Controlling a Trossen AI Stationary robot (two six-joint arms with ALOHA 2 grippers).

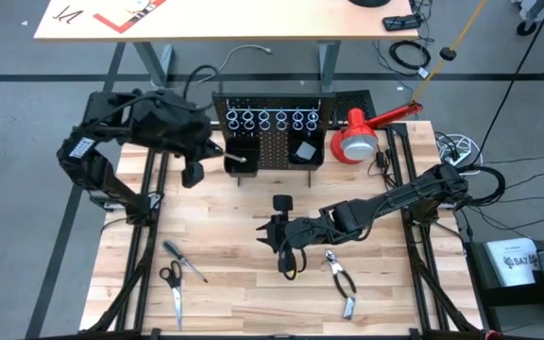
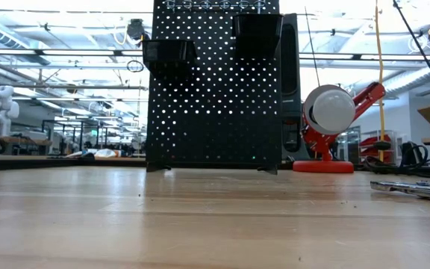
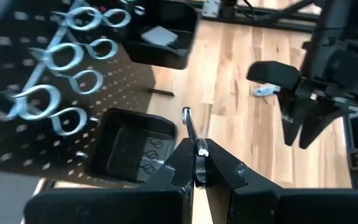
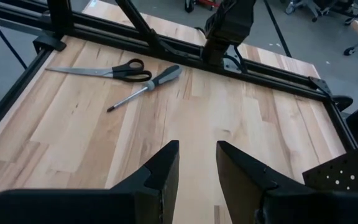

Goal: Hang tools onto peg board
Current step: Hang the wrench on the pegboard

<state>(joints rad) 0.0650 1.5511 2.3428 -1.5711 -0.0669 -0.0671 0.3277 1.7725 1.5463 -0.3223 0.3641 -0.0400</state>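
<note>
One wrench (image 3: 190, 127) sits pinched in the left end effector (image 3: 199, 169), above a bin (image 3: 129, 149).

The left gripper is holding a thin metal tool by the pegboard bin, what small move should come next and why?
Probably ease the left gripper forward and down, since its shut fingers hold the thin silver wrench just short of the open black box bin on the black perforated peg board.
</note>
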